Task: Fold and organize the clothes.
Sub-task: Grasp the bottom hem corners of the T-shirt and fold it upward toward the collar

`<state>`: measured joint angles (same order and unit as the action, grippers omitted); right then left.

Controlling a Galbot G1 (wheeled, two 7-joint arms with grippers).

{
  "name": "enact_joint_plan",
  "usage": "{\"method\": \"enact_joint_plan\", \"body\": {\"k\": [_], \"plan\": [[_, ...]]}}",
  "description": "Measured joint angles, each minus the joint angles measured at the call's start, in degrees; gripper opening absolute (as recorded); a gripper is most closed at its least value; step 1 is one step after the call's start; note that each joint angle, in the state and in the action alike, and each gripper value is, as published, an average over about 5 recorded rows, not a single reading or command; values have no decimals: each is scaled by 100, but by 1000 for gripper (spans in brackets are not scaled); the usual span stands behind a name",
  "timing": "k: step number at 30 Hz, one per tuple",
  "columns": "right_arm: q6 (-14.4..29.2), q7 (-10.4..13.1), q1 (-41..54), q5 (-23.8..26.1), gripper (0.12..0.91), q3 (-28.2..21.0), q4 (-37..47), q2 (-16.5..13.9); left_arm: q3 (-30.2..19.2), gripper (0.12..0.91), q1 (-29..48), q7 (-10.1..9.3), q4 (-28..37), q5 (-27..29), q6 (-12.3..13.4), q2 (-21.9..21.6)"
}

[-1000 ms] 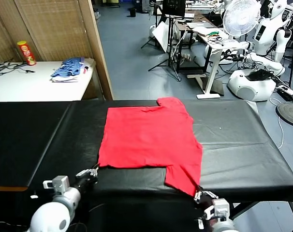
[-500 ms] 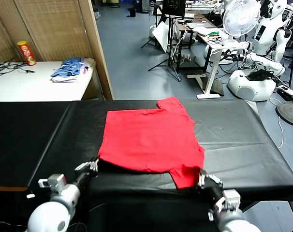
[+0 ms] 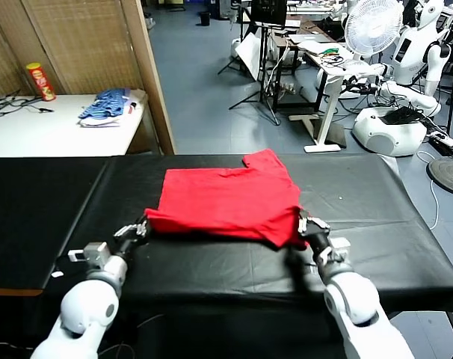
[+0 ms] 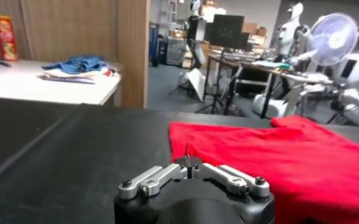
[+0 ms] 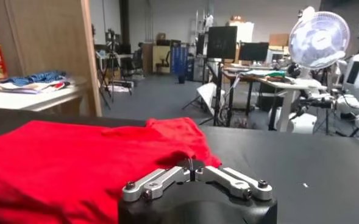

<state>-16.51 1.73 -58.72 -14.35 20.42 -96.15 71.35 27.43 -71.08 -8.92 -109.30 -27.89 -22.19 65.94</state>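
The clothes are one bright red T-shirt (image 3: 226, 196) lying on the black table (image 3: 211, 262), its near edge raised off the surface and one sleeve pointing to the far side. My left gripper (image 3: 142, 224) is shut on the shirt's near left corner, and a thin red edge shows between its jaws (image 4: 188, 163). My right gripper (image 3: 305, 223) is shut on the near right corner, with red cloth (image 5: 75, 164) bunched just ahead of it (image 5: 191, 164). The print and the neck tag are hidden.
A white side table (image 3: 32, 134) at the back left carries a blue-and-white pile of garments (image 3: 107, 106) and a red can (image 3: 41, 81). A wooden partition (image 3: 148, 75) stands beside it. A fan (image 3: 372, 26), desks and other robots fill the back right.
Both grippers have moved from the table's near edge toward the far side, carrying the shirt's near hem with them. The hanging lower part now lies drawn up over the table.
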Motion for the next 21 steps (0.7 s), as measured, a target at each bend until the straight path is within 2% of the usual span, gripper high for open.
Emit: {"method": "enact_joint_plan", "body": {"k": [5,8,10,12,16,19,21], "plan": [[-297,-219,154,-363,145,-53,222,-12,-186,125,227,30,295,169,-42,-15],[-594,-284,46,-569,262,-1,46,-108,-242,130,302,35,381,204,-86,-20],[-722,-291,-94,-607,379,50,-173,-200,-249,158,304,38,400,223,-97,-28],[-782,-284,-270,-610,479,108,-414,-305,-249,235,278,38,398,231,-105,-40],[-791,-277,-667,-589,698,246,-818,-493,-229,452,169,44,327,216,-128,-66],[-753,-293,-921,-532,781,331,-959,-551,-198,619,41,67,227,151,-163,-84],[-726,-309,-1058,-489,793,360,-1004,-560,-173,719,-46,82,158,32,-208,-89]]}}
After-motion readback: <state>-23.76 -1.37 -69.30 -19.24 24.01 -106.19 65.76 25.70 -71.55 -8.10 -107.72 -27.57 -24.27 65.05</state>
